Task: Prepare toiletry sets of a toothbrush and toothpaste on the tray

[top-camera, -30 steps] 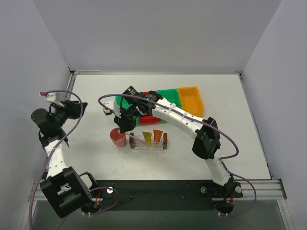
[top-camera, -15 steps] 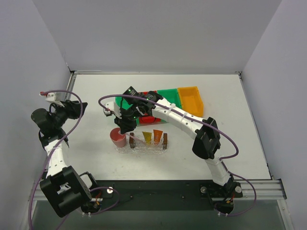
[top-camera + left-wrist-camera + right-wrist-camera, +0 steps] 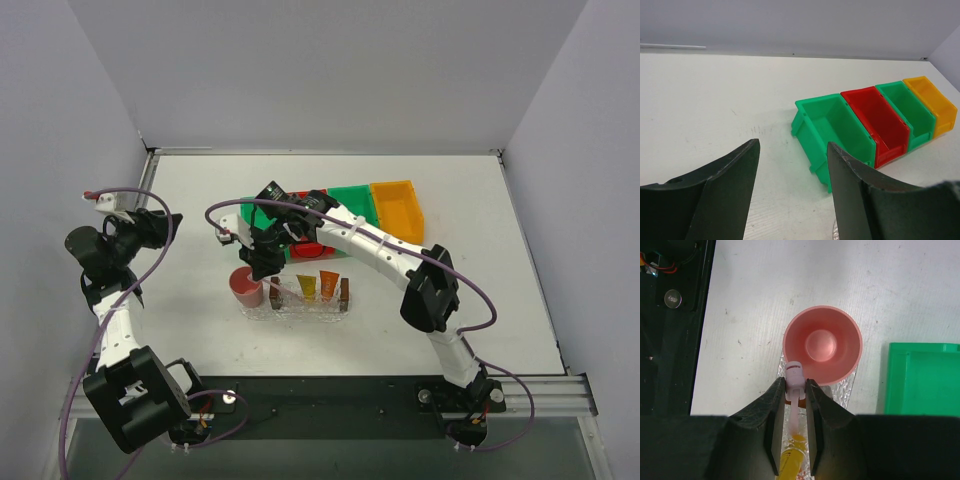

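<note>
My right gripper [image 3: 795, 390] is shut on the toothbrush [image 3: 795, 374], a whitish-pink stick whose thick end pokes out past the fingertips. It hangs beside the rim of the pink cup [image 3: 822, 345], above the left end of the tray [image 3: 308, 308]. In the tray lie a yellow-orange toothpaste [image 3: 306, 287] and an orange toothpaste [image 3: 329, 284], between two brown handle blocks. The yellow tube [image 3: 792, 457] shows below the held stick. From above, the right gripper [image 3: 262, 255] sits just behind the tray. My left gripper [image 3: 792, 150] is open and empty, off at the left [image 3: 168, 222].
A row of bins stands behind the tray: green [image 3: 832, 127], red [image 3: 877, 122], green [image 3: 905, 112] and orange [image 3: 932, 102]. The pink cup [image 3: 245, 288] stands at the tray's left end on a clear textured mat [image 3: 850, 385]. The table's dark near edge [image 3: 670, 315] is close by.
The right gripper with the toothbrush has edged slightly toward the near side. The left arm has not moved.
</note>
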`<state>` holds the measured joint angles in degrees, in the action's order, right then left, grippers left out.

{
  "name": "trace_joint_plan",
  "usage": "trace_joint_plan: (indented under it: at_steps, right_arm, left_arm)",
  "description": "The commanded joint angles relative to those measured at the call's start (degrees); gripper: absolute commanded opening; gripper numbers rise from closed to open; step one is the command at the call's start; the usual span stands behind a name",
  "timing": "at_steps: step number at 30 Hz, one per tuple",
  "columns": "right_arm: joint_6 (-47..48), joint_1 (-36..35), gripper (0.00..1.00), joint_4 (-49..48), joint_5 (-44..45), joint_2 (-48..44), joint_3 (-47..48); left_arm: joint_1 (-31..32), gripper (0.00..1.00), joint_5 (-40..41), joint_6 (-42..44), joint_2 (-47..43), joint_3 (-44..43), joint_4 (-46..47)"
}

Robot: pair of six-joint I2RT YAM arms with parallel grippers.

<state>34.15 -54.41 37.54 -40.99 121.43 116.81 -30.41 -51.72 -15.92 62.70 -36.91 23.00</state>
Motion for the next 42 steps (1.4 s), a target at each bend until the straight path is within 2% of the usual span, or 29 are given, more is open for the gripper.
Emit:
trace_joint_plan:
  at_steps: [1, 42]
  right_arm:
    - [1.8, -0.17, 0.0, 1.48, -1.81, 0.13, 3.15]
    - [4.7, -0.61, 0.0, 3.5, -2.25, 2.06, 4.03]
  left_arm:
    - [0.27, 0.66, -0.39, -0.08, 0.15, -2.3, 2.48]
    - [0.27, 0.66, -0.39, 0.28, 1.29, -2.82, 2.48]
